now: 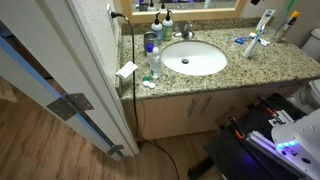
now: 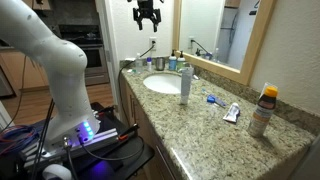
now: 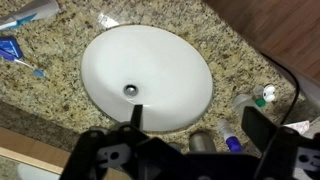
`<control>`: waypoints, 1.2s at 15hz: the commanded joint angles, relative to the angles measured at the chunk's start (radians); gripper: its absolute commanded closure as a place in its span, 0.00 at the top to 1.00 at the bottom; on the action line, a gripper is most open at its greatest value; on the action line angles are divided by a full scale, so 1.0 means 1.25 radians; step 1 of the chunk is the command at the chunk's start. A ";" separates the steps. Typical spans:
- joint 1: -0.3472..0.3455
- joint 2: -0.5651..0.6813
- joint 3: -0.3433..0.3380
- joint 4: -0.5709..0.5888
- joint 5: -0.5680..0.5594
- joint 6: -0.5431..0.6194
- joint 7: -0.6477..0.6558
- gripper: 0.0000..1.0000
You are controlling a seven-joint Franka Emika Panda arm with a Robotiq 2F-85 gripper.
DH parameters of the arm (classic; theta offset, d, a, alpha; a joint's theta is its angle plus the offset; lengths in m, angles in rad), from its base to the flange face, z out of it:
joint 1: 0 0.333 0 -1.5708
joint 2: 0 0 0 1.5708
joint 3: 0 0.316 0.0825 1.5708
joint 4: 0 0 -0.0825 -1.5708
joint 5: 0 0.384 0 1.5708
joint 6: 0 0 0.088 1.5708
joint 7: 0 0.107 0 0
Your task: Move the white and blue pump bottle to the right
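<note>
Gripper hangs high over the sink, jaws spread wide, empty. White and blue pump bottle stands upright on the granite countertop, at the mirror-side rim of the sink, well apart from the gripper. Likely light plastic: stiff, smooth, tall and narrow, so tippy. Best hold is probably the body at mid-height or lower; the pump head looks too thin and may wobble. Blue toothbrush lies on the other side of the sink, so watch any set-down there.
</note>
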 commanded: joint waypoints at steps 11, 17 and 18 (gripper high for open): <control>-0.014 0.269 0.128 0.156 0.019 0.202 0.357 1.00; -0.021 0.469 0.164 0.347 -0.043 0.143 0.590 1.00; -0.012 0.519 0.169 0.406 -0.023 0.134 0.643 1.00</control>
